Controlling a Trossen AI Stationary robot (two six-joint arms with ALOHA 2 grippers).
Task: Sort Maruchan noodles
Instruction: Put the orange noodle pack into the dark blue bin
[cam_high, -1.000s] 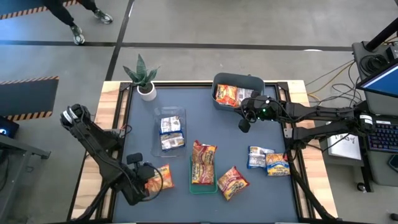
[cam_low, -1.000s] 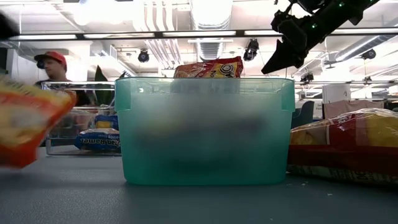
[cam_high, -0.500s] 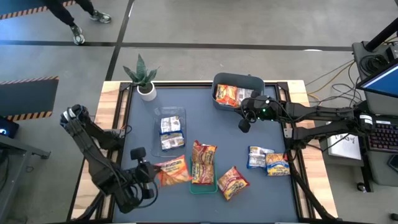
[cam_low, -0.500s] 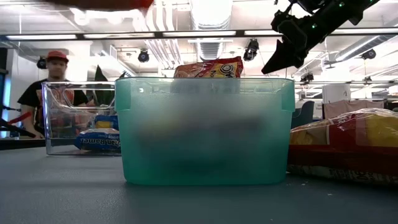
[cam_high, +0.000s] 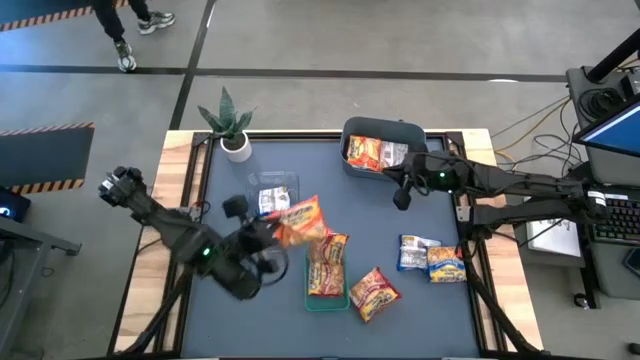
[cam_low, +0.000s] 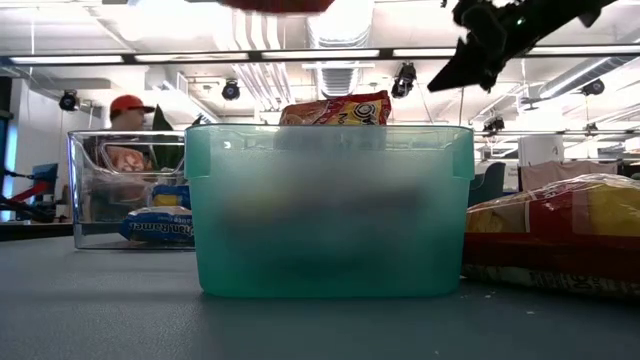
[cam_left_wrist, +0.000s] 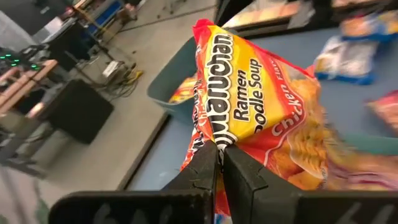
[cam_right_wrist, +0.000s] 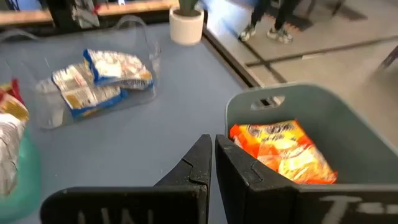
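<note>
Carried up and across from the near-left corner of the table a second ago: an orange-red Maruchan packet (cam_high: 297, 220), now pinched at its edge in the closed left gripper (cam_high: 268, 232) and held above the table just beside the clear bin (cam_high: 252, 183). Apparently mid-transfer, then, with the grey-blue bin (cam_high: 412, 131) of matching orange packets at the far right the likely destination, judging by colour. Crinkled plastic on the held packet, yellow panel with "Ramen Noodle Soup" lettering, red border, hanging slack from the pinch. In the clear bin, two blue-and-white packets (cam_high: 272, 201). Further right, one orange packet (cam_high: 327, 265) in the green tub (cam_high: 327, 300), another (cam_high: 374, 293) loose beside it. Then two more packets (cam_high: 432, 257) on the right side of the table. Shifted slightly rightward but hovering empty near the grey-blue bin: the right gripper (cam_high: 402, 199), fingers shut together on nothing.
</note>
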